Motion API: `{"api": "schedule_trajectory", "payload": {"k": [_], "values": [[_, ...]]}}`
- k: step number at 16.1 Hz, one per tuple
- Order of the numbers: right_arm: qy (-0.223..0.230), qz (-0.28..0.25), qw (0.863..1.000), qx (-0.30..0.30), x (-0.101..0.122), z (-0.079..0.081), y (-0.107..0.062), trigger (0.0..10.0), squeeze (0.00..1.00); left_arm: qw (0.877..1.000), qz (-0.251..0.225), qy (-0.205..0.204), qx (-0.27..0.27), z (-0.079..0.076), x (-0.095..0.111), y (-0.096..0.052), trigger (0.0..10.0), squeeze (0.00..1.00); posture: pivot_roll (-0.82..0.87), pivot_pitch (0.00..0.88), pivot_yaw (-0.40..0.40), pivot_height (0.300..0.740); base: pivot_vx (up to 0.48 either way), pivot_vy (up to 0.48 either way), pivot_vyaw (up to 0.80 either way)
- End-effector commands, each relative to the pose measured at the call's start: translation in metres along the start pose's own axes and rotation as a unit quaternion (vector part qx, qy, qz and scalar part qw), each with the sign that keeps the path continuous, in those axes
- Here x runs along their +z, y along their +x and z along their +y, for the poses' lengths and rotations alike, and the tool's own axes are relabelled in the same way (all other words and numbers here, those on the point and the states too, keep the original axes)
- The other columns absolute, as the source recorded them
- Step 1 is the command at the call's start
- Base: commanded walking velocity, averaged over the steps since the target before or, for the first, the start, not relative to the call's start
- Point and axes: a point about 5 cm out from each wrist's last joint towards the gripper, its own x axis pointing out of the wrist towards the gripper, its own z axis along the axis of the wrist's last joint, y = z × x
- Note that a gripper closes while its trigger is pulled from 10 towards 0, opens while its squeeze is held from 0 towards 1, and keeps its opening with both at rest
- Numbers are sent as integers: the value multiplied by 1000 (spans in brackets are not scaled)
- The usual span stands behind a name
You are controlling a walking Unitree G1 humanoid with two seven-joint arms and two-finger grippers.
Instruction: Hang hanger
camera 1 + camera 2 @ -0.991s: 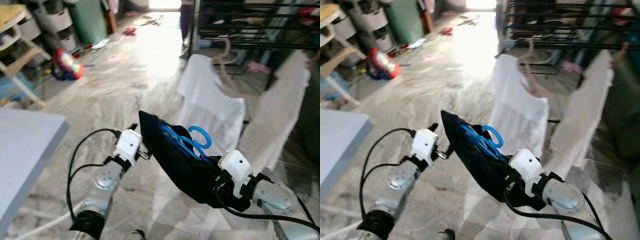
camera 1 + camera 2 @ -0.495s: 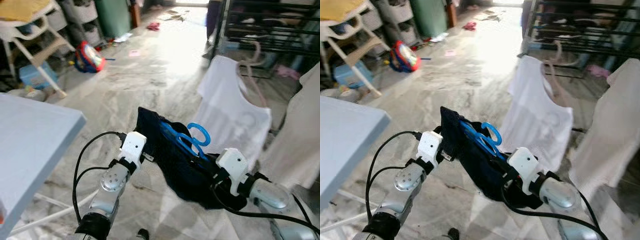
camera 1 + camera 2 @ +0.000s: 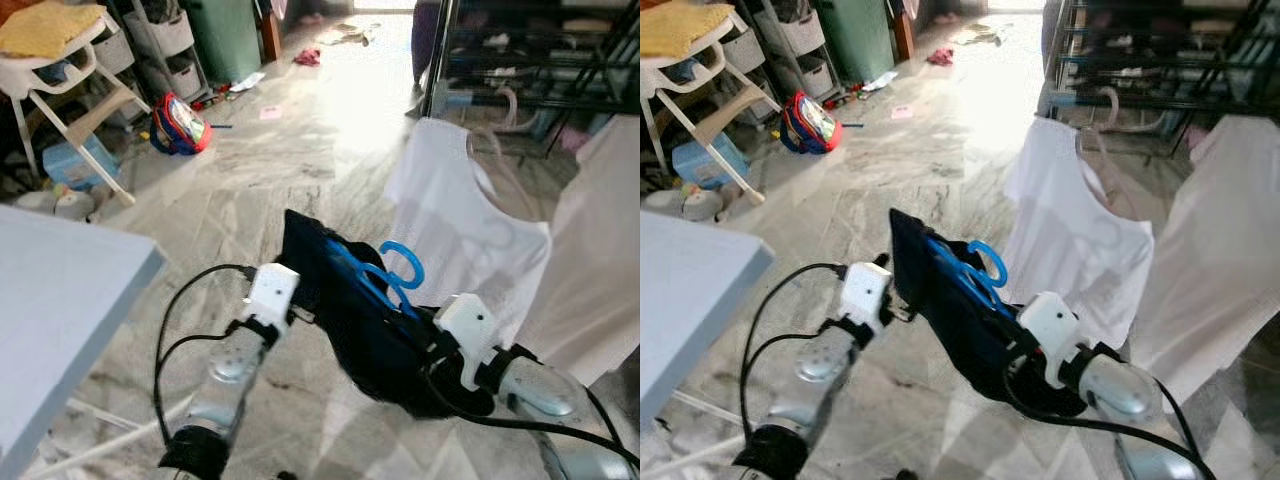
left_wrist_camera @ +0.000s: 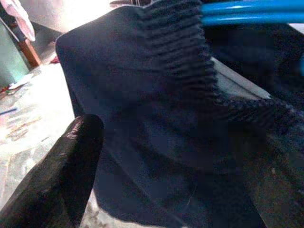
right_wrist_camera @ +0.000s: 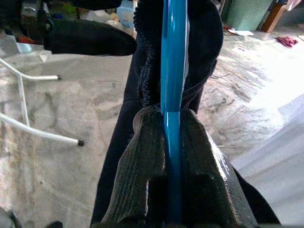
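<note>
We carry the dark garment on its blue hanger toward the far rack

At near left sits the grey surface (image 3: 60, 300); our left tool (image 3: 300, 312) touches the dark garment (image 3: 345, 315), whether apart or together we cannot tell. The blue hanger (image 3: 385, 280) rides mid-scene, our right tool (image 5: 172, 142) clamped on its bar. We should keep the hook upright and approach the rack (image 3: 520, 60) at far right, steering past the white shirts (image 3: 465, 225).
</note>
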Motion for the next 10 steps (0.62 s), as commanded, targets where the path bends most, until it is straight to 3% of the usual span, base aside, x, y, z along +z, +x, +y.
{"api": "schedule_trajectory", "payload": {"k": [1, 5, 10], "values": [[-2, -17, 1000, 3, 9, 2, 4, 10000, 0, 1000, 15, 2, 12, 8, -6, -6, 10000, 0, 1, 143, 70, 740, 0, 0, 0], [1, -10, 1000, 5, 7, 3, 4, 10000, 0, 1000, 18, 2, 10, 7, -8, -7, 10000, 0, 1, 148, 69, 740, 0, 0, 0], [-43, -19, 999, -12, 9, 3, 8, 10000, 0, 1000, 21, 4, 8, 6, -9, -8, 10000, 0, 4, 151, 70, 740, 0, -325, 0]]}}
